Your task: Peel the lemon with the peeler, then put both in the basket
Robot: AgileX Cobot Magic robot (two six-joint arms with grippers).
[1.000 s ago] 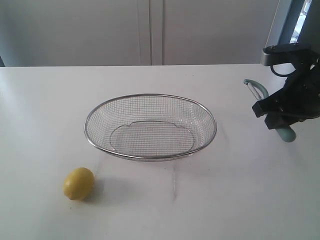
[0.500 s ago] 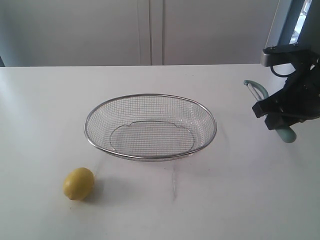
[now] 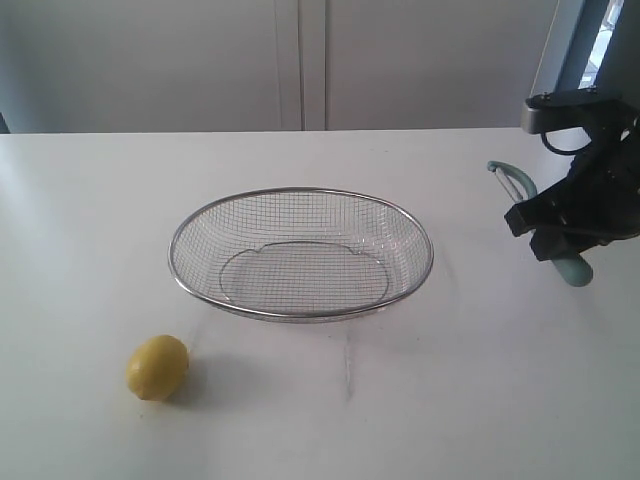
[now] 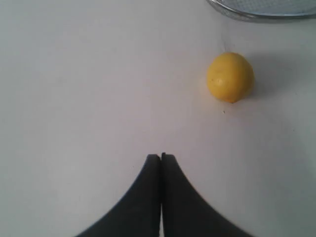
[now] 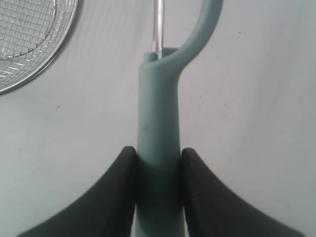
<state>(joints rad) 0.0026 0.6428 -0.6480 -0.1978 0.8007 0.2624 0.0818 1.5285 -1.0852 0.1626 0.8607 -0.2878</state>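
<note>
The yellow lemon (image 3: 157,367) (image 4: 230,77) lies on the white table, in front of and left of the wire-mesh basket (image 3: 300,252). My left gripper (image 4: 161,156) is shut with nothing in it and hovers over bare table, apart from the lemon; it is outside the exterior view. At the right, my right gripper (image 3: 556,236) (image 5: 157,153) is shut on the teal handle of the peeler (image 3: 520,190) (image 5: 159,108), held above the table. The peeler's curved head points away toward the back, and its handle end sticks out below the gripper.
The white table (image 3: 450,380) reaches to a pale wall with cabinet doors at the back. The basket's rim (image 5: 34,74) shows in a corner of the right wrist view and also edges into the left wrist view (image 4: 256,15). A dark frame stands at the far right (image 3: 570,50).
</note>
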